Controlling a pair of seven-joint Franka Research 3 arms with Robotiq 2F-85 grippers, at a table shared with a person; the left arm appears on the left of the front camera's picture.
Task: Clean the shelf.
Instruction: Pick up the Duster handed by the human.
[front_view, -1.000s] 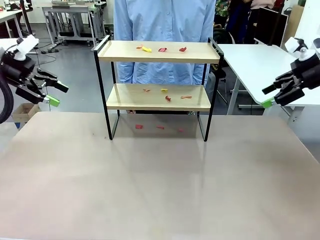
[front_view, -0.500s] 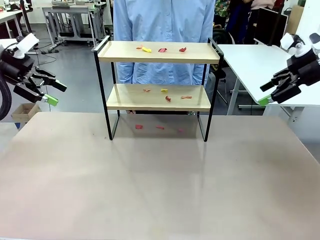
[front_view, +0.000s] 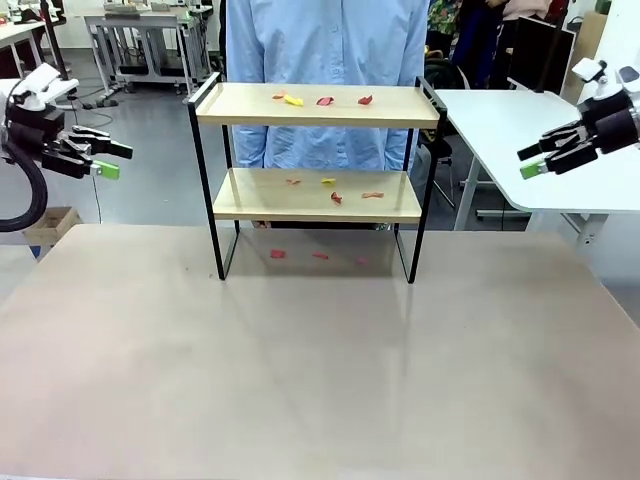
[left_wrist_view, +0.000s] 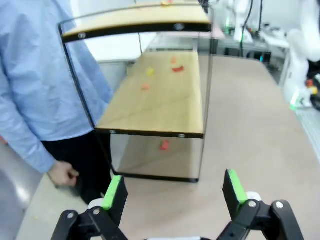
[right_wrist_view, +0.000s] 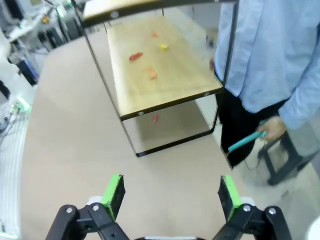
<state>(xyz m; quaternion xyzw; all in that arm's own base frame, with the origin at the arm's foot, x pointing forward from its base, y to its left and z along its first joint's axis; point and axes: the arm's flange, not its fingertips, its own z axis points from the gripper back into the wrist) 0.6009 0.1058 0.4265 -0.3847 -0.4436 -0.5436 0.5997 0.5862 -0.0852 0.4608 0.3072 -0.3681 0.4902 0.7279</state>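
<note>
Moved at about the same height since a second earlier, both arms are now seen with their tips turned inward, while the shelf (front_view: 320, 118) has not shifted. The left fingers (front_view: 108, 170) and the right fingers (front_view: 533, 170) are spread wide and nothing is held in either.

From the left fingers the shelf lies at 3 o'clock in the front view, and from the right fingers at 9 o'clock. In each wrist view it is found at 12 o'clock, end-on, beyond the green pads (left_wrist_view: 114, 192) (right_wrist_view: 114, 192). Its long axis runs from 9 to 3 o'clock across the far half of the bench (front_view: 320, 380), so one open end is presented to each arm.

Red and yellow scraps are scattered on the top board (front_view: 325, 100), on the lower board (front_view: 335, 196) and on the bench beneath (front_view: 320, 254). Neither arm is judged clearly nearer, and both are well apart from the frame.
</note>
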